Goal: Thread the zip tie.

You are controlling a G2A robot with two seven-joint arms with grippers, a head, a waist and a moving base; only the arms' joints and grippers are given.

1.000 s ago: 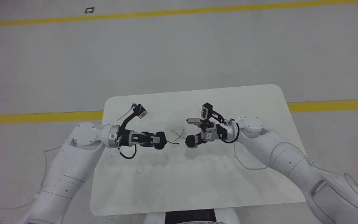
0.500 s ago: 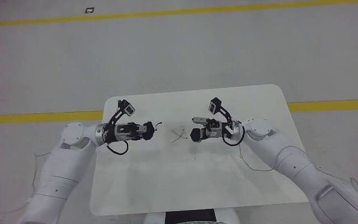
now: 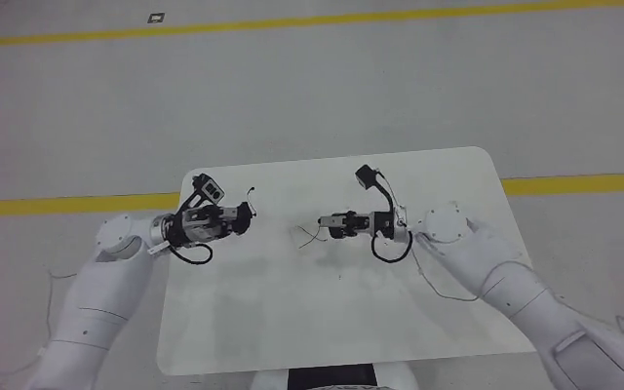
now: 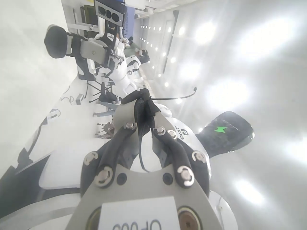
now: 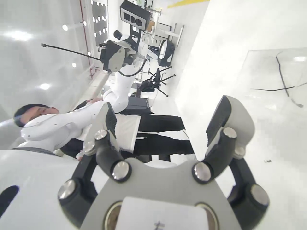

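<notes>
Log | I hold left pincer point(image 4: 144, 101) clamped on a zip tie point(image 4: 168, 99), its length pointing far | right pincer point(image 5: 165, 108) wide open, empty | loose ties point(image 5: 284, 88) crossed on counter point(image 3: 390, 312) just left of it; my right arm nearer.

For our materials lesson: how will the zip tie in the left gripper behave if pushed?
Probably springy, not floppy: the zip tie juts unsupported from the left gripper, only slightly curved. Likely light, being so thin; its tip would probably flex aside.
</notes>
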